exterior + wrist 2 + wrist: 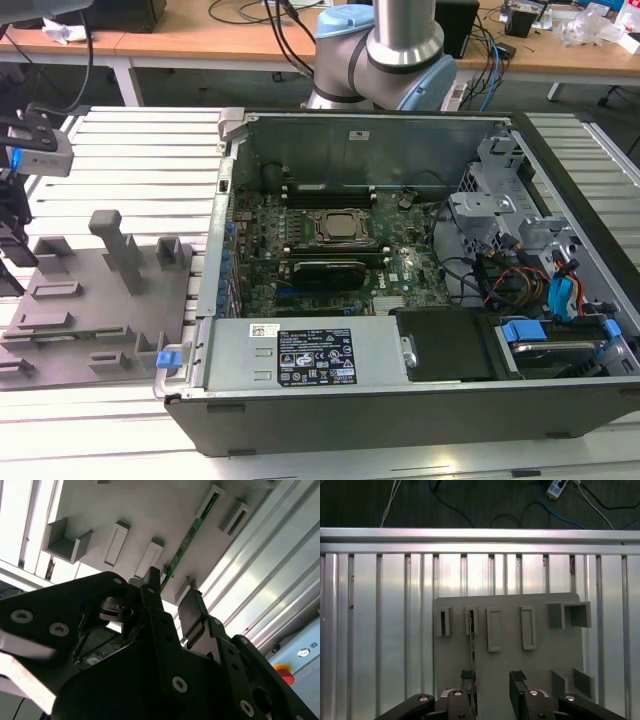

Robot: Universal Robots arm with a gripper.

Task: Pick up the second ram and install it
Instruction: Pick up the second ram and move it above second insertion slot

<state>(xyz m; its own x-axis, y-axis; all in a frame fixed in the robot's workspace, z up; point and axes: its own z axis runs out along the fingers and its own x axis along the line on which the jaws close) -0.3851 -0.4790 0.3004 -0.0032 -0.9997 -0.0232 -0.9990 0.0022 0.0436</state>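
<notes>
My gripper (492,680) hangs over the grey slotted holder block (540,655) with its jaws spread, pinching nothing; the second ram (471,640) stands on edge in that block's slots, I judge so its flat faces are offered to my pads; it runs just beside one finger (466,676), seemingly inside my gap; the open computer case (400,425) sits well apart.

Arm: the silver-and-pale-blue robot arm (398,45) has its thick joint at the far side of the exterior view.
Gripper: the black two-fingered gripper (492,681) (171,600) points down, seen in both wrist views.
Jaws: parted, with a clear gap between them.
Fingers: the flat black fingers (518,680) run roughly parallel.
</notes>
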